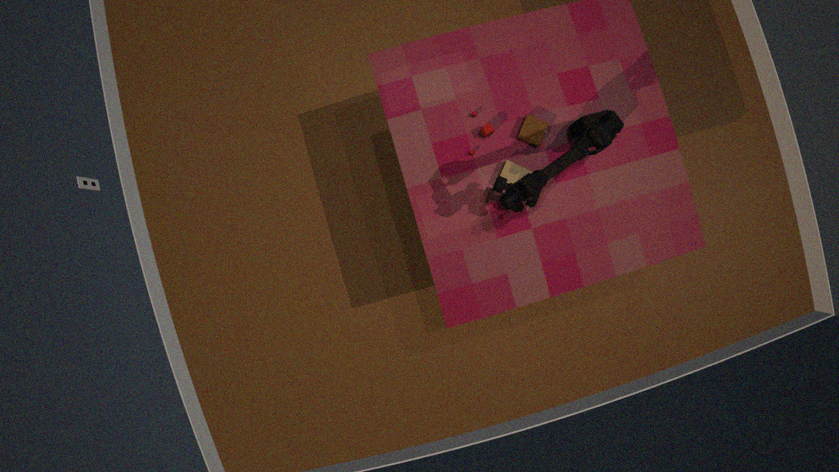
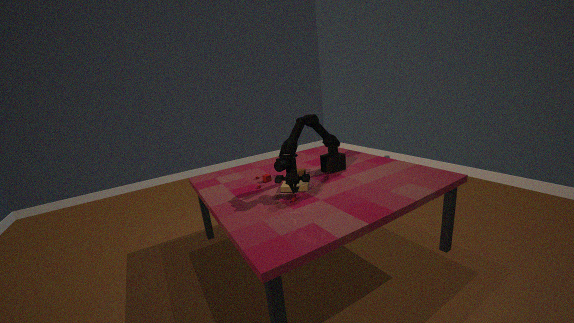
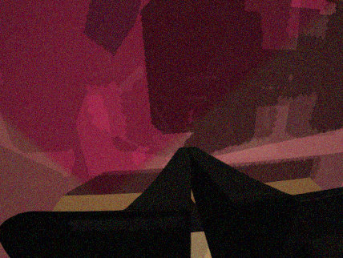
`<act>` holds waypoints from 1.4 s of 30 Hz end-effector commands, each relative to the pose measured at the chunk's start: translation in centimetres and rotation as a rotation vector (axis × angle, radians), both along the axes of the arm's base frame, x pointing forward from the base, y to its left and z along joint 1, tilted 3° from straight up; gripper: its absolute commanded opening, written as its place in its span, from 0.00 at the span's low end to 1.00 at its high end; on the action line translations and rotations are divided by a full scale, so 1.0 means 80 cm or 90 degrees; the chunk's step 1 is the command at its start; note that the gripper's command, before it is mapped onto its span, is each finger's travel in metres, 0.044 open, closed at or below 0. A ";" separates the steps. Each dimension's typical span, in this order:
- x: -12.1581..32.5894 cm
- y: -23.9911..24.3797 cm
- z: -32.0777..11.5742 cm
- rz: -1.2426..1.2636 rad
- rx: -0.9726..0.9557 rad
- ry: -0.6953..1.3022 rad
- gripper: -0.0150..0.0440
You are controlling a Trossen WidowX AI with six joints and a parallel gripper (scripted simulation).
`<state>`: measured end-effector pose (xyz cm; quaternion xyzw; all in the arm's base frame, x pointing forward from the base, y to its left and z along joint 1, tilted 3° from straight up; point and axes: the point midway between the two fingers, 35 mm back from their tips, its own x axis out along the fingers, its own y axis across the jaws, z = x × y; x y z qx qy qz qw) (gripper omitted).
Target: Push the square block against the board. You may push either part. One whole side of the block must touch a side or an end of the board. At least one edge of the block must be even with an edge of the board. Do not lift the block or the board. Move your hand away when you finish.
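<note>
Two pieces lie apart on the pink patchwork table (image 1: 563, 252) (image 2: 341, 216): a brown square block (image 1: 532, 130) (image 2: 301, 171), nearer the arm's base, and a pale yellow rectangular board (image 1: 514, 170) (image 2: 303, 187) (image 3: 96, 202). The black gripper (image 1: 506, 196) (image 2: 295, 191) (image 3: 187, 155), closed and empty, is over or just beside the board.

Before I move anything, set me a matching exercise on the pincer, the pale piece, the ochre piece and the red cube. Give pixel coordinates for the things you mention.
Things:
1. pincer (image 1: 508, 199) (image 2: 295, 191) (image 3: 187, 155)
2. pale piece (image 1: 515, 170) (image 2: 302, 187) (image 3: 96, 203)
3. ochre piece (image 1: 533, 128) (image 2: 301, 172)
4. red cube (image 1: 487, 130) (image 2: 266, 178)

Places and states:
A. between the red cube and the arm's base, seen from the top
B. close to two smaller red bits
C. shut, nothing between its fingers
D. partly hidden by the pincer in the exterior view

Pairs: 1-C, 2-D, 3-A, 4-B.
</note>
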<state>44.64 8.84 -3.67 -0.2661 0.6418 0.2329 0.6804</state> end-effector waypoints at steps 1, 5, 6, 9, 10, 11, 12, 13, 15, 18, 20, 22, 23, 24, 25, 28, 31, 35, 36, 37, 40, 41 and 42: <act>0.001 -0.002 0.004 0.003 0.003 -0.007 0.25; -0.003 -0.007 0.004 0.003 0.003 -0.007 0.25; -0.004 -0.008 0.003 0.003 0.003 -0.007 0.25; -0.007 -0.012 0.003 0.003 0.002 -0.007 0.25; -0.008 -0.013 0.003 0.003 0.002 -0.007 0.25; -0.009 -0.015 0.003 0.003 0.002 -0.007 0.25; -0.010 -0.016 0.003 0.003 0.002 -0.006 0.25; -0.011 -0.017 0.003 0.003 0.002 -0.006 0.25; -0.014 -0.020 0.003 0.003 0.002 -0.006 0.25; -0.017 -0.024 0.003 0.003 0.002 -0.006 0.25; -0.019 -0.026 0.003 0.003 0.002 -0.006 0.25; -0.022 -0.029 0.003 0.003 0.002 -0.006 0.25; -0.023 -0.030 0.002 0.003 0.002 -0.006 0.25; -0.024 -0.031 0.002 0.003 0.002 -0.006 0.25; -0.025 -0.032 0.002 0.003 0.001 -0.006 0.25; -0.029 -0.036 0.002 0.003 0.001 -0.006 0.25; -0.032 -0.040 0.002 0.003 0.001 -0.005 0.25; -0.037 -0.045 0.001 0.003 0.001 -0.005 0.25; -0.039 -0.046 0.001 0.003 0.001 -0.005 0.25; -0.040 -0.047 0.001 0.003 0.001 -0.005 0.25; -0.044 -0.050 0.001 0.003 0.001 -0.005 0.25; -0.045 -0.052 0.001 0.003 0.001 -0.005 0.25; -0.047 -0.053 0.001 0.003 0.001 -0.005 0.25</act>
